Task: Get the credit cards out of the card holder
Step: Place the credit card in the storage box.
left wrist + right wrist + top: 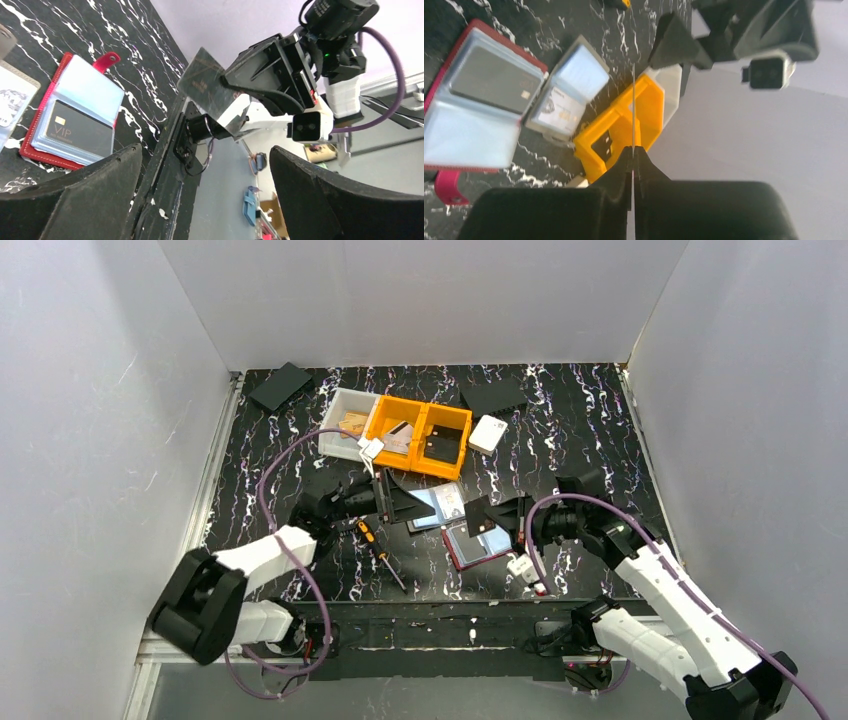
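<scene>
Looks like a handoff step. The right gripper (633, 152) is pinched tight on 1 dark credit card (202, 82), held up above the table (125, 30). The left gripper (205, 150) is spread wide, facing it. The red card holder (75, 122) lies open on the table with 1 black VIP card (77, 132) in a sleeve. Next, imo, the left needs to line up square on the card's free edge before closing.

White arms (265, 552), apparently purple cables (398, 75).

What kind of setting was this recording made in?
Probably a lab test cell: plain white panels box in a black marbled table, the left arm and right arm are bolted at its near edge, and orange bins sit on it.
</scene>
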`<state>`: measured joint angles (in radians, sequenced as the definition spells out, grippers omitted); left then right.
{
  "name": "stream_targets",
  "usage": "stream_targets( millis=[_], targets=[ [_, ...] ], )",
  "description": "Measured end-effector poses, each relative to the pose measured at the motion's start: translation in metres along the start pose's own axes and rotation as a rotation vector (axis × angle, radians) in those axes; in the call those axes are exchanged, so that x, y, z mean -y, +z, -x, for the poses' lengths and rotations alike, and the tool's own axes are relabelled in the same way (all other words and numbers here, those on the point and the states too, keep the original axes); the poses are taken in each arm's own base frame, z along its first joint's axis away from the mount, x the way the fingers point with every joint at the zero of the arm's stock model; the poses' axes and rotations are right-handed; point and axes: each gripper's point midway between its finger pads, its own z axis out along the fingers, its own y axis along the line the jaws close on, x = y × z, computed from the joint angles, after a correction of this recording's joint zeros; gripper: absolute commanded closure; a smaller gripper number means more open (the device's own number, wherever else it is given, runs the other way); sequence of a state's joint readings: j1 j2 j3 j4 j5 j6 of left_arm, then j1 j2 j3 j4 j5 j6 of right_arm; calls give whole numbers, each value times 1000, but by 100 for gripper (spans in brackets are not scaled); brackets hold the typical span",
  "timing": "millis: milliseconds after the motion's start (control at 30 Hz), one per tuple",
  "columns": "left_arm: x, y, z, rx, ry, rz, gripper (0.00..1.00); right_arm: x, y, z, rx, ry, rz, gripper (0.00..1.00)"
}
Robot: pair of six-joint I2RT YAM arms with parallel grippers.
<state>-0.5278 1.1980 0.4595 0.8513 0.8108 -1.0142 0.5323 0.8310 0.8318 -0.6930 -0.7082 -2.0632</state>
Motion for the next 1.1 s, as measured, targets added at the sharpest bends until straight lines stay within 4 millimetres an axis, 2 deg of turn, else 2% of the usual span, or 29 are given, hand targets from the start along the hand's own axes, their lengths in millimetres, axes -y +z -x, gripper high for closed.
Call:
stream_targets(
  millis=[133, 267, 433, 633, 767, 867, 900, 967, 1000, 1100],
  targets=[
    [-9, 9, -3, -57, -69, -70, 1, -7, 10, 13, 74, -19, -41, 99],
    [-17, 16, -7, -99, -131, -117, 2, -2, 15, 23, 128, -40, -79, 99],
    [-20, 25, -4, -146, -198, -153, 13, 3, 19, 32, 173, -63, -107, 99],
    [-8, 34, 0, -197, -240, -201, 32, -4, 26, 36, 194, -72, -110, 99],
    [-2, 46, -16, -278, -293, -222, 42, -8, 29, 35, 191, -84, -117, 99],
    [-1, 51, -32, -341, -341, -223, 61, -3, 28, 34, 176, -116, -139, 99],
    [1, 52, -33, -348, -344, -226, 71, -1, 27, 34, 172, -125, -145, 99],
    [5, 52, -33, -357, -345, -237, 100, -1, 27, 33, 161, -137, -152, 99],
    [6, 53, -33, -360, -348, -237, 100, -2, 28, 33, 159, -136, -150, 97],
    [8, 52, -33, -366, -361, -238, 100, -5, 26, 34, 148, -143, -152, 62]
  ],
)
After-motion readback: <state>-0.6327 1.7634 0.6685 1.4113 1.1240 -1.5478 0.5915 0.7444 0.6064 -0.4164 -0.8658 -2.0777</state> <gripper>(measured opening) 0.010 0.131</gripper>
